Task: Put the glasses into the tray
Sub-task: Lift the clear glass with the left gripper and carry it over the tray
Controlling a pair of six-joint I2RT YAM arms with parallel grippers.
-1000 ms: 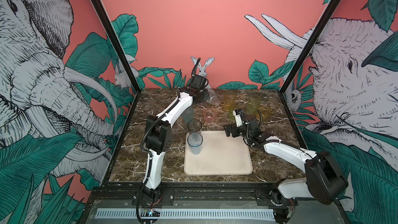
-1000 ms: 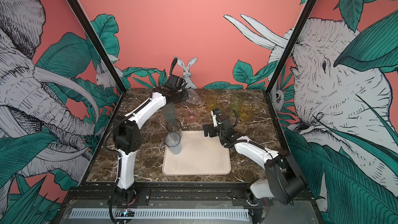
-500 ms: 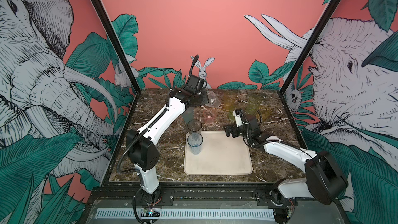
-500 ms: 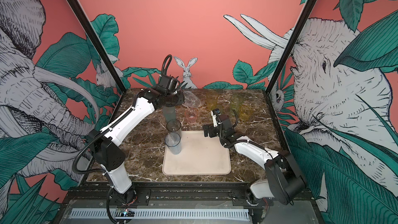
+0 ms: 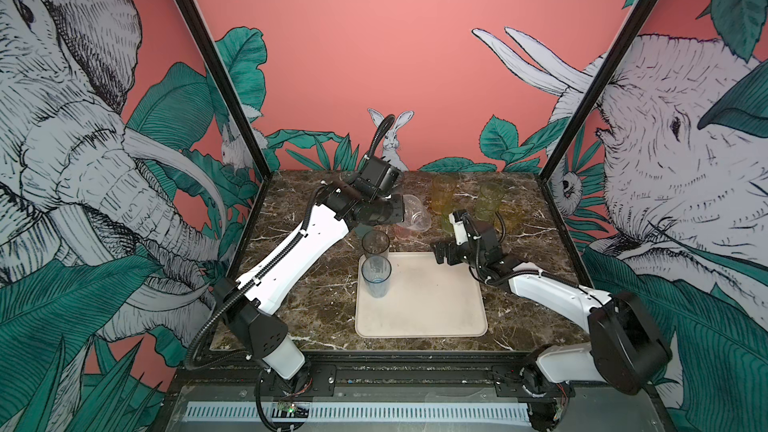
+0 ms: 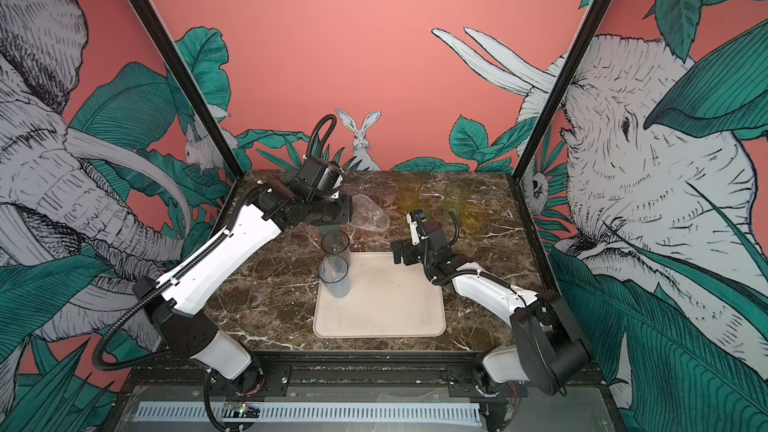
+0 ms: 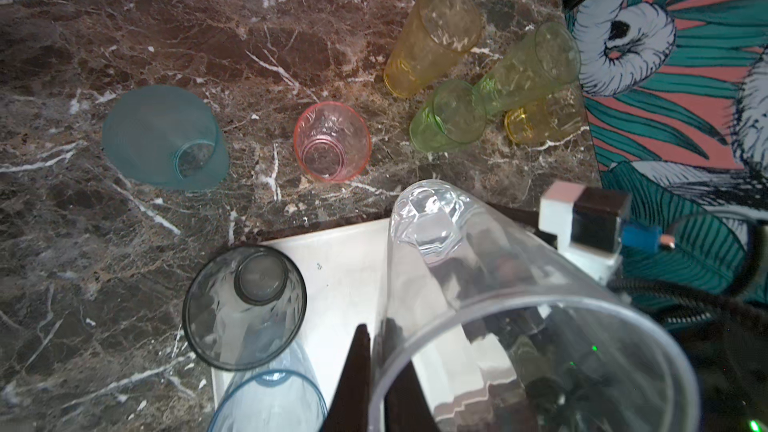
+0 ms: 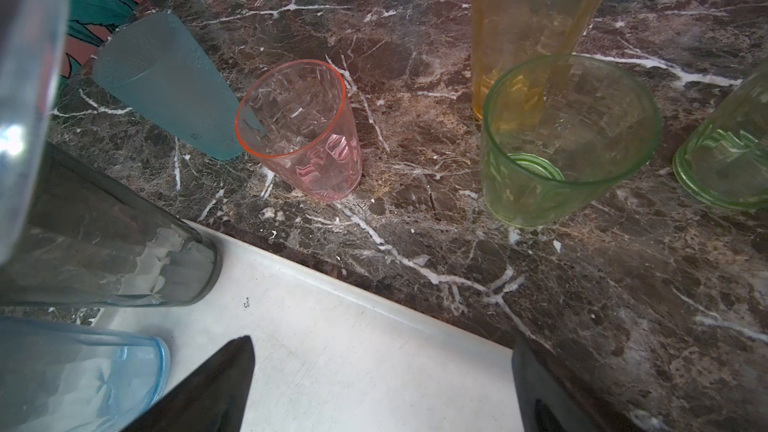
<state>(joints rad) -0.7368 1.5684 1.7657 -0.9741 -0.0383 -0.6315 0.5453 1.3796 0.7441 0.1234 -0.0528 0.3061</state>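
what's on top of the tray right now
On the tray, at its far left: a smoky grey tumbler, with a blue tumbler in front. The rest looks bare, but the right gripper covers its far right corner in both top views.

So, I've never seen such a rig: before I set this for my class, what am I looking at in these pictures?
A left arm and a right arm are fixed at a marble table's near edge. The two wide pictures come from one double camera overhead; the close-ups come from cameras on the wrists. A cream tray lies in the middle, a smoky grey glass and a blue glass at its left side. A teal glass, a pink glass, green glasses and yellow glasses stand on the marble behind it. The left tool is shut on a clear glass, tilted in the air. The right tool is open and empty, near the tray's far edge.
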